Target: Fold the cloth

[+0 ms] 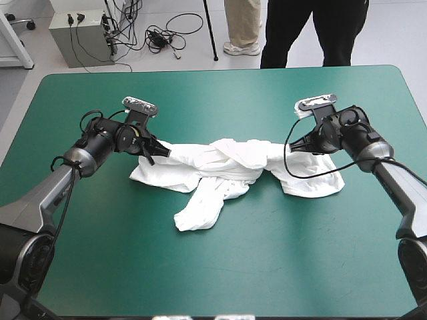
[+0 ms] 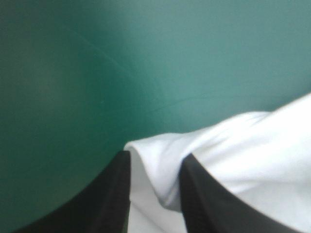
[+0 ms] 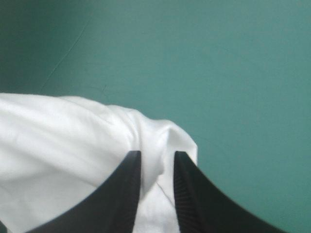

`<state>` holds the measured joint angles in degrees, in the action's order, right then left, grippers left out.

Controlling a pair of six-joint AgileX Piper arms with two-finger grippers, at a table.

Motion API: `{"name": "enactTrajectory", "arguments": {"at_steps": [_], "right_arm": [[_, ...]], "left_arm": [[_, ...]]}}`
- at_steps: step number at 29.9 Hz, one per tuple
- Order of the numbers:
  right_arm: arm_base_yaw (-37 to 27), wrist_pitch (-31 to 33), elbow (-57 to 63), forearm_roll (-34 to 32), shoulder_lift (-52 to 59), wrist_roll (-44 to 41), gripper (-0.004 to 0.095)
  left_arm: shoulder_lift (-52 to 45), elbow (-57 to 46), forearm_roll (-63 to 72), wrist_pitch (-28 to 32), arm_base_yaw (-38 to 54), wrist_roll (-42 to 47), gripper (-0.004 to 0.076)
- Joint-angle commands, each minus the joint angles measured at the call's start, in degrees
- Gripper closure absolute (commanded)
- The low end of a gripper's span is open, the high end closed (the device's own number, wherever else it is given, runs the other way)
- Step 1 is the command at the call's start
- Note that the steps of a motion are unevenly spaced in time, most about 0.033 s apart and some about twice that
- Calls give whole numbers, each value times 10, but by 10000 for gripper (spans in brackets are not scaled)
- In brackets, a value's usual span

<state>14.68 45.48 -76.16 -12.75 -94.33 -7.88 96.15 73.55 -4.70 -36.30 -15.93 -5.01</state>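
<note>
The rectangular table with the teal-green cover (image 1: pixel 220 280) carries a single item. The white short-sleeved fabric T-shirt (image 1: pixel 227 163) lies crumpled in a long band across the table's middle, running from one gripper to the other. It is twisted into a rope-like knot near its centre, and one loose lobe trails toward the near edge. A flatter portion rests on the cover at each end of the band. The left gripper (image 1: pixel 160 152) sits low at the band's left end and is opening around the T-shirt. In the left wrist view a fold of white fabric passes between its two black fingers (image 2: pixel 114 194), which stand partly open. The right gripper (image 1: pixel 295 145) sits at the band's right end, likewise opening around a bunched ridge of the T-shirt.
</note>
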Motion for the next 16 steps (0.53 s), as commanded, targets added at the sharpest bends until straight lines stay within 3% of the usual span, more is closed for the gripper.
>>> {"name": "enactTrajectory", "arguments": {"at_steps": [1,4,8,14,16], "right_arm": [[-5,10,-34,-13,31,7,396],[-5,41,-61,-13,48,7,261],[-5,59,-76,-13,89,7,254],[-5,112,-74,-2,171,8,256],[-5,126,-74,10,198,16,256]], "left_arm": [[-27,44,-13,-35,1,-11,295],[-46,71,-31,-82,1,-8,216],[-98,74,-43,-119,1,-5,217],[-170,71,-36,-246,1,-2,217],[-193,60,-19,-257,1,-2,217]]}}
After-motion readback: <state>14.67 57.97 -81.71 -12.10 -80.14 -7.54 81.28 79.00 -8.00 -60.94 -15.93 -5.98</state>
